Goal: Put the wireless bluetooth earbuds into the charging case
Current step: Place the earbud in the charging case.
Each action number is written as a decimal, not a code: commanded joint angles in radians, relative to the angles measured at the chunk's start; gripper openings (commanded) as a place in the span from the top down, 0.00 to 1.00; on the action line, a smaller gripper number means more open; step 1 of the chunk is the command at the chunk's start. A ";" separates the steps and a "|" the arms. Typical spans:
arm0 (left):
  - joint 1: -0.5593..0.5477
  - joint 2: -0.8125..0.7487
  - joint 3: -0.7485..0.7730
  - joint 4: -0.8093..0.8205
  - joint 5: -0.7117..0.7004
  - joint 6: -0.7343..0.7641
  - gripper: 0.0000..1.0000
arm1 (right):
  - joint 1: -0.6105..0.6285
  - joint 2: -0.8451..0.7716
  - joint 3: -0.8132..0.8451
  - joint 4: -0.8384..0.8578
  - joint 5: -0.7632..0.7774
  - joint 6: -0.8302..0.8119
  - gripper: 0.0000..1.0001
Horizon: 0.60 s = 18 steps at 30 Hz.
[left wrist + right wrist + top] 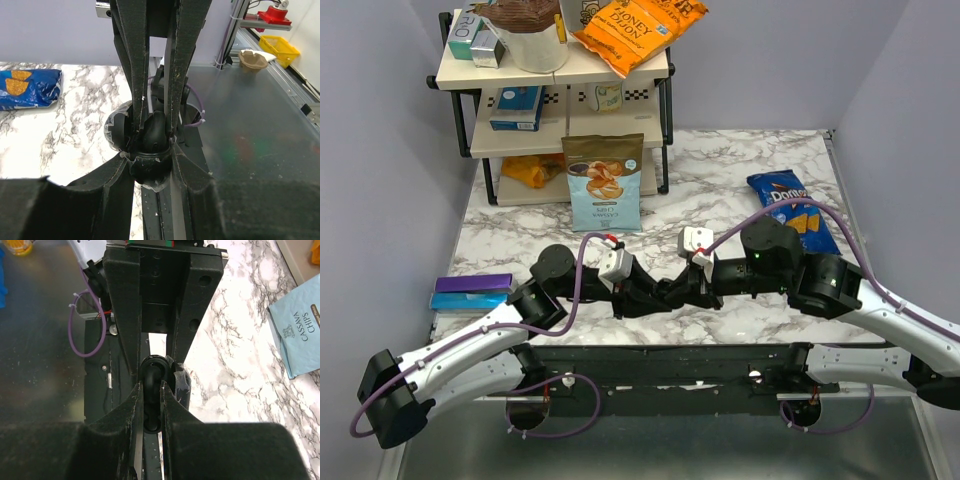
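At the left edge of the counter (720, 190) lies a purple box (472, 290), well apart from the work. The left tool (150, 160) is pressed in on the charging case (149, 172) and holds it off the surface, above the near middle of the counter. Meeting it head-on, the right tool (151, 390) pinches one small black earbud (156, 131) at the mouth of the case. I cannot tell whether the bud is touching the case or just short of seating. The second bud is not visible. To the right lies a blue chip bag (790, 205), apart from both arms.

The main risk, as I judge it, is misalignment. A bud that goes in tilted could jam on the rim, and pushing harder may twist the case in the left tool's grip. Letting go before the bud seats could drop it, and something so small and round may roll off the near edge.
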 commanded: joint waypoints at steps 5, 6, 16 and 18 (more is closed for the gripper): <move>-0.017 -0.006 0.025 0.060 -0.036 0.000 1.00 | 0.019 0.024 -0.013 -0.011 0.069 0.027 0.88; -0.017 -0.008 0.021 0.065 -0.036 -0.001 1.00 | 0.018 0.025 -0.011 -0.013 0.072 0.029 0.85; -0.018 -0.011 -0.011 0.128 -0.047 -0.035 1.00 | 0.018 0.027 0.005 -0.016 0.103 0.041 0.67; -0.020 -0.013 -0.014 0.134 -0.050 -0.040 1.00 | 0.019 0.028 0.010 -0.013 0.110 0.044 0.64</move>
